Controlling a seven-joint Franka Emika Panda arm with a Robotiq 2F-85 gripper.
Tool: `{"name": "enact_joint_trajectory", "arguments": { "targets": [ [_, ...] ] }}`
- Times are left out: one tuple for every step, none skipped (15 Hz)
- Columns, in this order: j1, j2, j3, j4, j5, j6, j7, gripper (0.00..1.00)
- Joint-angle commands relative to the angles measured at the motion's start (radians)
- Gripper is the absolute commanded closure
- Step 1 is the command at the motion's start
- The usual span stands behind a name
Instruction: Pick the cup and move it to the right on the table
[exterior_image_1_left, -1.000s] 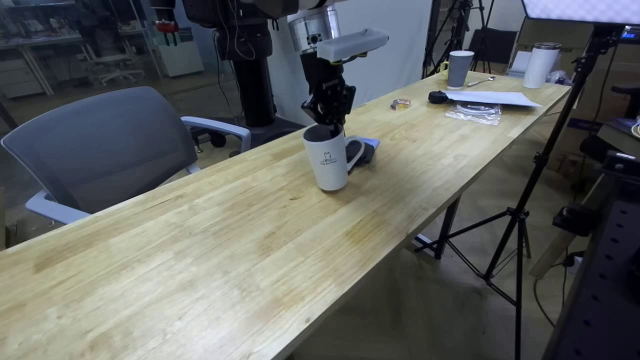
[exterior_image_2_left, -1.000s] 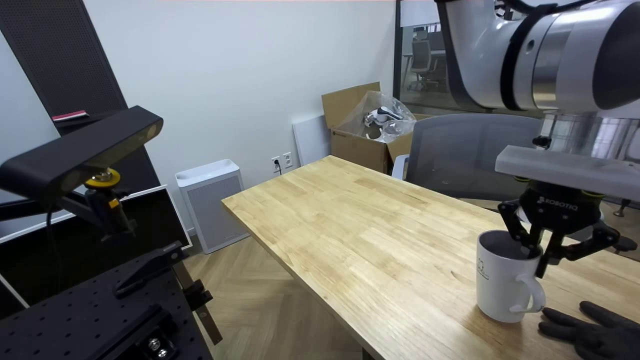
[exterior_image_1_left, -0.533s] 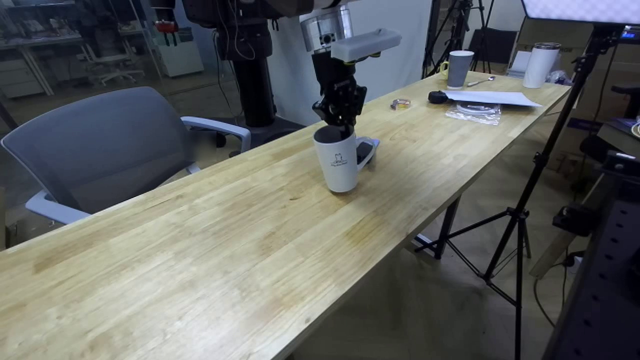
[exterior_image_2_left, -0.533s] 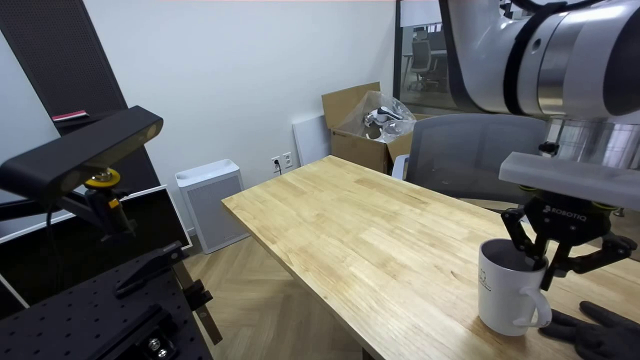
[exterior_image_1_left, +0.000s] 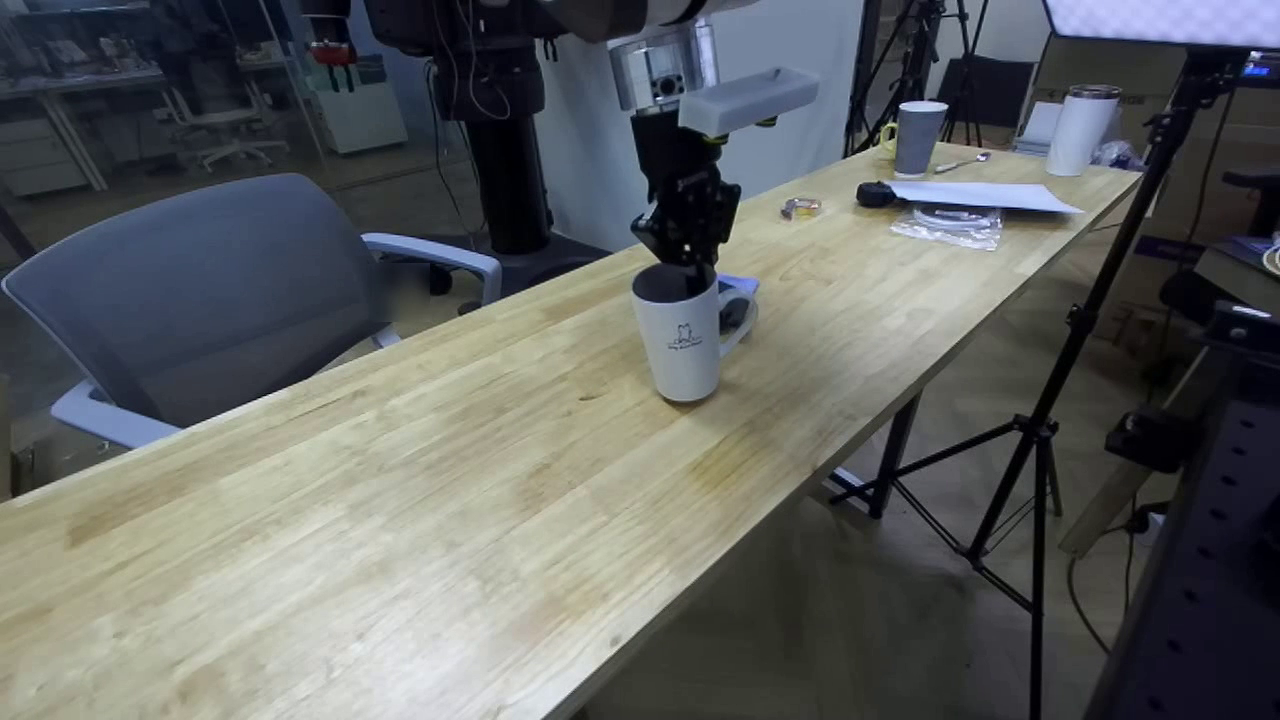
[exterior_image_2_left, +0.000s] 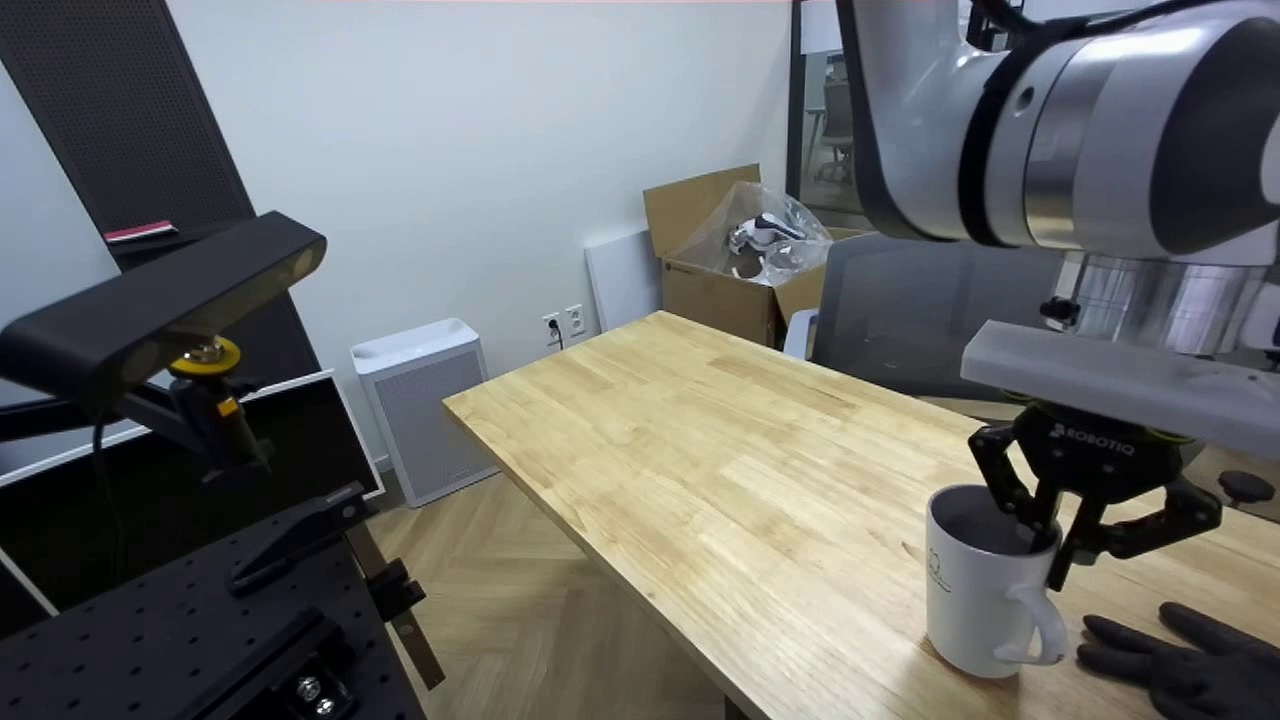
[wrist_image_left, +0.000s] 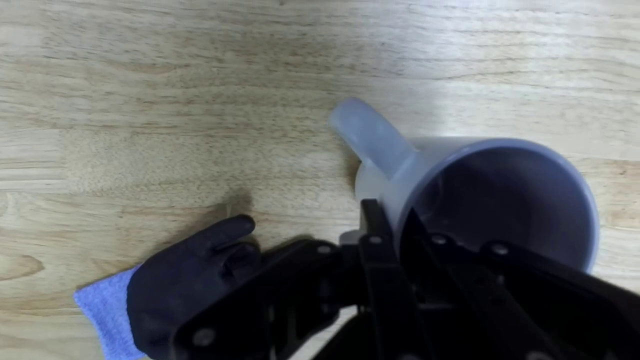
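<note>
The cup, a white mug with a small drawing and a loop handle, stands upright at or just above the wooden table (exterior_image_1_left: 450, 500). The cup shows in both exterior views (exterior_image_1_left: 680, 350) (exterior_image_2_left: 985, 600) and in the wrist view (wrist_image_left: 505, 200). My gripper (exterior_image_1_left: 697, 276) comes down from above at the handle side of the rim. In the wrist view my gripper (wrist_image_left: 392, 217) is shut on the cup's wall, one finger inside and one outside. The inner fingertip is hidden in the dark interior. I cannot tell whether the base touches the table.
A black glove with a blue cuff (wrist_image_left: 190, 285) lies beside the cup, near the handle. Farther along stand a grey mug with a yellow handle (exterior_image_1_left: 918, 140) and a white tumbler (exterior_image_1_left: 1083, 132). Paper (exterior_image_1_left: 985, 196) and a plastic bag (exterior_image_1_left: 950, 228) lie there. A chair (exterior_image_1_left: 210, 290) stands alongside.
My gripper and the cup have moved together, rightward and lower in an exterior view where the chair is at left. The cup stays gripped by its wall. The glove has not moved.
</note>
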Motion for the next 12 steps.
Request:
{"name": "enact_joint_trajectory", "arguments": {
  "targets": [
    [-0.045, -0.055, 0.05, -0.047, 0.045, -0.003, -0.056, 0.97],
    [-0.059, -0.057, 0.066, -0.048, 0.065, -0.008, -0.078, 0.97],
    [-0.074, -0.059, 0.082, -0.048, 0.083, -0.013, -0.102, 0.97],
    [-0.089, -0.059, 0.096, -0.049, 0.101, -0.014, -0.127, 0.97],
    [-0.106, -0.058, 0.109, -0.046, 0.118, -0.023, -0.152, 0.97],
    [-0.12, -0.058, 0.116, -0.045, 0.132, -0.026, -0.173, 0.97],
    [-0.13, -0.057, 0.12, -0.045, 0.141, -0.028, -0.188, 0.97],
    [-0.138, -0.056, 0.121, -0.045, 0.145, -0.03, -0.2, 0.97],
    [-0.146, -0.054, 0.12, -0.046, 0.148, -0.032, -0.213, 0.97],
    [-0.149, -0.054, 0.114, -0.047, 0.143, -0.034, -0.218, 0.97],
    [-0.155, -0.053, 0.109, -0.048, 0.14, -0.038, -0.225, 0.97],
    [-0.16, -0.054, 0.103, -0.049, 0.136, -0.042, -0.228, 0.97]
  ]
}}
